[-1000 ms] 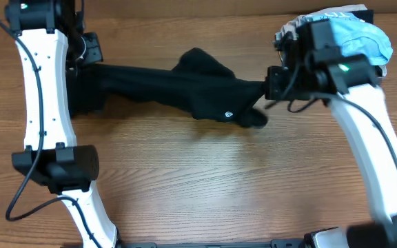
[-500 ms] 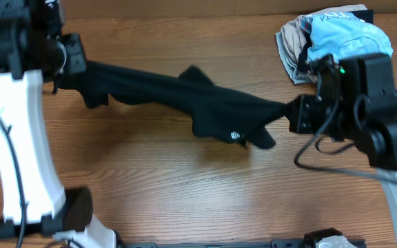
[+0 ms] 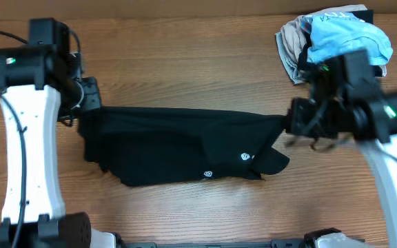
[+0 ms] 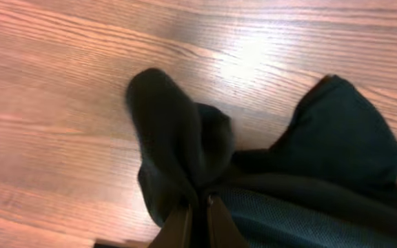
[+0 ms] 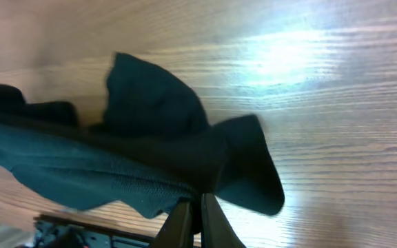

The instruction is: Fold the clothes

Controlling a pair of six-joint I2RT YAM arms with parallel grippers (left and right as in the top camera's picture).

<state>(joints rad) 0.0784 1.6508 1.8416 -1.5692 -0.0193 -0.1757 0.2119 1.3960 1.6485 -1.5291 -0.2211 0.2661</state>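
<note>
- While both grippers pinch its ends, the black garment (image 3: 171,148) lies stretched left to right across the middle of the wooden table (image 3: 185,55), partly spread flat.
- The light blue and beige bundle (image 3: 336,38) sits at the far right corner, apart from the garment.
- The left gripper (image 4: 198,207) clamps bunched cloth at the garment's left end, jaws nearly together.
- The right gripper (image 5: 193,207) clamps a fold at the right end, jaws equally narrow.
- Two white round logos (image 3: 245,158) show near the garment's right end.

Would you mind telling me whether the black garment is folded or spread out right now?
Spread out, not folded: the black garment is stretched wide between the left gripper and the right gripper, each pinching one end.
</note>
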